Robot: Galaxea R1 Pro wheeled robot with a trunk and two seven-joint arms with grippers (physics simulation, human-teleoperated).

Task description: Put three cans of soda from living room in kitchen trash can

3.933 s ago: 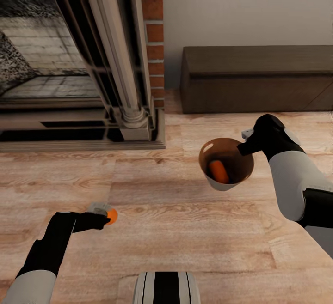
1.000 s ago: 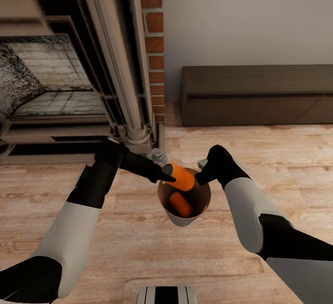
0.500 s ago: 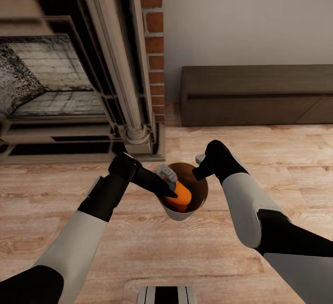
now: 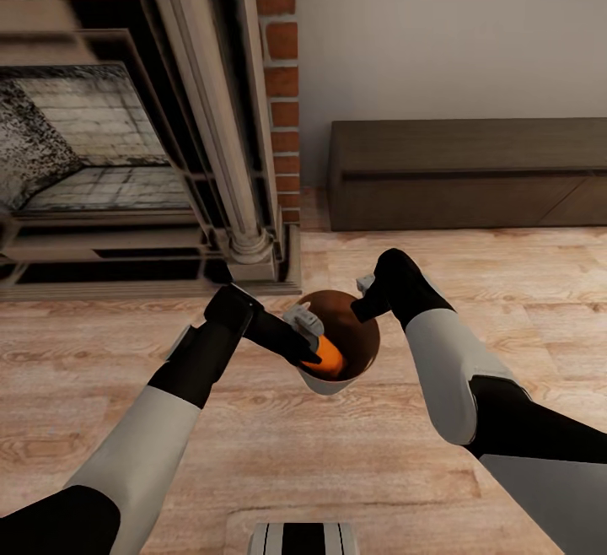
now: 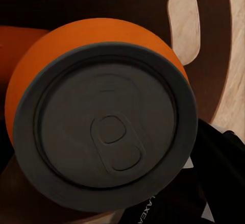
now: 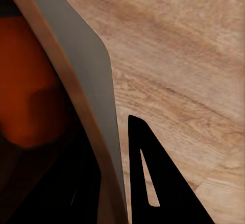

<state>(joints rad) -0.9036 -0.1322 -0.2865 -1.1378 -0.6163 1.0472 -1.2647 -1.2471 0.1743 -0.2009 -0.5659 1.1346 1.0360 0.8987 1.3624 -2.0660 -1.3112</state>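
Orange soda can (image 4: 327, 356) sits at the left gripper (image 4: 310, 342) just inside the trash can (image 4: 324, 385), its long axis angled down into the coppery bowl with the grey top (image 5: 104, 132) facing the wrist camera; whether the fingers grip it I cannot tell. Beyond it, the right gripper (image 4: 364, 292) pinches the far rim, holding the bin off the wood floor (image 4: 253, 445); 1 more orange shape lies deeper (image 5: 20, 43).

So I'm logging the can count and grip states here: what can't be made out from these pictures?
- Cans in the trash can: head view, the left tool and the top orange can cover the bottom; a second orange shape shows in the left wrist view.
- Left tool's grip: left wrist view, the can's grey top blocks the fingers.
- Right tool at the rim: head view too small; right wrist view cut off by the edge.
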